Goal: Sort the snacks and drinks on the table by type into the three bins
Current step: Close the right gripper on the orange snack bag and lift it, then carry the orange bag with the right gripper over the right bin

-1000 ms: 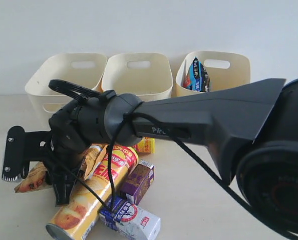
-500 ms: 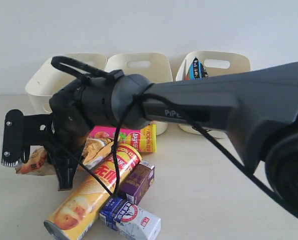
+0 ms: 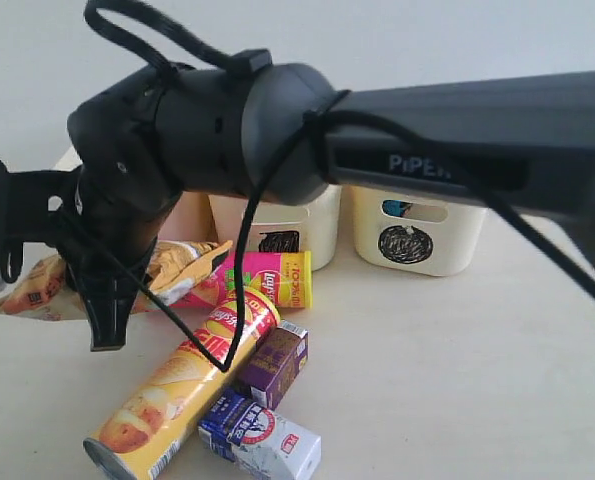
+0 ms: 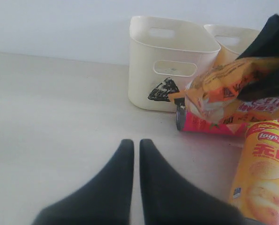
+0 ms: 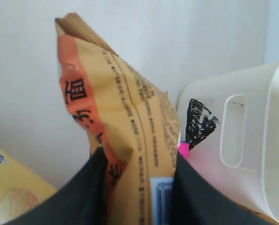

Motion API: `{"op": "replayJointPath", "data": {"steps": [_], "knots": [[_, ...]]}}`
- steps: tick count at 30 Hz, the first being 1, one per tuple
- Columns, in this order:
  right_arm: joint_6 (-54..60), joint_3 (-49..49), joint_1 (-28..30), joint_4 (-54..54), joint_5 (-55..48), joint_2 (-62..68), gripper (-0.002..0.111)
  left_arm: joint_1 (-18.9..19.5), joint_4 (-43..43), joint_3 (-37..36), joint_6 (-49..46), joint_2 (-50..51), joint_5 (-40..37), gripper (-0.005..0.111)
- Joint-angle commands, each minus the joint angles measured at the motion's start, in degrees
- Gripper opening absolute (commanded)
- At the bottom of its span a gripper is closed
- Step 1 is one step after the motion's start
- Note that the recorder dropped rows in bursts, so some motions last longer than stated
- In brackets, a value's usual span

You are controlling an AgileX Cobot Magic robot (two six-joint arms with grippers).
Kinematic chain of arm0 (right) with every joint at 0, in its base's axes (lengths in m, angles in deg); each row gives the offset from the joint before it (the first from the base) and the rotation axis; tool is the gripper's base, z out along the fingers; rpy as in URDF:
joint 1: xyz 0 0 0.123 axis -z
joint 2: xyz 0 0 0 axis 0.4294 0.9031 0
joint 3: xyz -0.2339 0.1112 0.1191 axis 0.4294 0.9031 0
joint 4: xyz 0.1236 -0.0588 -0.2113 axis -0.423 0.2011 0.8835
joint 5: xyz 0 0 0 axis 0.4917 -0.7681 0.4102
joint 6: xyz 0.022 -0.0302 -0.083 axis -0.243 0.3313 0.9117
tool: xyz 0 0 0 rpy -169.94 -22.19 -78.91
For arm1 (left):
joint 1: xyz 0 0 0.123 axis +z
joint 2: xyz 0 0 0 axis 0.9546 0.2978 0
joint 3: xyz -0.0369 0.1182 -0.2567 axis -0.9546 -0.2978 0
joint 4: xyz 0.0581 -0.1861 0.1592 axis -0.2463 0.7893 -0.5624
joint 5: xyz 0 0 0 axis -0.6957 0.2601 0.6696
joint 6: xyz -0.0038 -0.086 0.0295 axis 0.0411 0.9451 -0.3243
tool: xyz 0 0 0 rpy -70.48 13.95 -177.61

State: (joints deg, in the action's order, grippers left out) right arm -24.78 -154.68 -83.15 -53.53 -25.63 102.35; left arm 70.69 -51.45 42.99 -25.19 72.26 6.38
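My right gripper [image 3: 47, 275] [image 5: 137, 173] has reached across to the left and is shut on the orange-tan crinkly bag [image 3: 182, 265] [image 5: 125, 122], holding it above the table. Below it lie the yellow tube [image 3: 182, 385], the pink tube [image 3: 267, 278], the purple carton [image 3: 275, 362] and the blue-and-white carton [image 3: 260, 437]. The bins with the square mark [image 3: 312, 225] and the circle mark [image 3: 432, 240] stand behind; the arm hides most of the third one. My left gripper [image 4: 132, 143] is shut and empty, well above bare table, facing the triangle-marked bin [image 4: 167, 61].
The right arm's dark body [image 3: 227, 120] fills the upper part of the exterior view. A white wall runs behind the bins. In the left wrist view the held bag [image 4: 223, 89] hangs over the pink tube [image 4: 209, 125], beside the yellow tube [image 4: 263, 173].
The right gripper has risen and shifted left with the orange-tan bag, lifting it off the pile. The tubes and cartons have stayed put.
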Motion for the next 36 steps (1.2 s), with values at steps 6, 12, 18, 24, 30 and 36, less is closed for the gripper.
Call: {"op": "replayJointPath", "data": {"steps": [6, 12, 18, 24, 30, 36], "knots": [[-3.08, -0.13, -0.04, 0.58, -2.7, -7.12, 0.0, 0.26, -0.29, -0.17, -0.05, -0.22, 0.23, 0.004], [-4.84, 0.48, -0.04, 1.41, -3.79, -11.62, 0.0, 0.26, -0.29, -0.17, -0.05, -0.22, 0.23, 0.004], [-21.22, 13.85, 0.09, 25.21, 2.61, -19.52, 0.0, 0.26, -0.29, -0.17, -0.05, -0.22, 0.23, 0.004], [-28.94, 20.94, 3.87, 33.18, 5.1, -25.83, 0.0, 0.26, -0.29, -0.17, -0.05, -0.22, 0.23, 0.004], [-32.0, 22.39, 15.79, 32.99, 10.94, -27.26, 0.0, 0.26, -0.29, -0.17, -0.05, -0.22, 0.23, 0.004], [-39.4, 28.14, 27.31, 31.51, 26.86, -27.26, 0.0, 0.26, -0.29, -0.17, -0.05, -0.22, 0.23, 0.004]]}}
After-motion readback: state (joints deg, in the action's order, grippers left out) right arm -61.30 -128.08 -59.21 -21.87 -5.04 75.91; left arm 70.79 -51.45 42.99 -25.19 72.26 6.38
